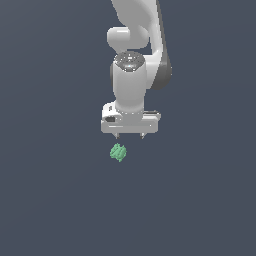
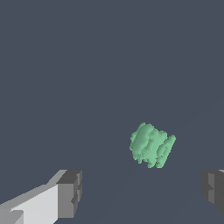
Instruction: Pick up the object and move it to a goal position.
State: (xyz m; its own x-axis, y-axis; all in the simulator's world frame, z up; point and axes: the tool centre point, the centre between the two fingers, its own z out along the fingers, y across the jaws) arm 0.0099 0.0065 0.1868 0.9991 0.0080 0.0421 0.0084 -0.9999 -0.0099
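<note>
The white gripper [image 1: 129,136] is seen pointing downward with its jaws spread wide, and nothing is held between them. The mint-green object [image 1: 118,152] is found just below the gripper, apart from it, nearer the finger on the exterior view's left. In the wrist view, the object [image 2: 151,145] is shown beyond the dark fingertips [image 2: 72,192], untouched by either.

Worktop [image 1: 55,200]: I see one flat, uniform dark slate-blue surface filling both views, no visible edges, seams or markings. The only item I can log lying on it is the object [image 1: 118,152], a small mint-green lumpy, ridged blob of irregular shape. In the wrist view the object [image 2: 151,145] sits alone on plain surface, ridges running roughly parallel across its body.
</note>
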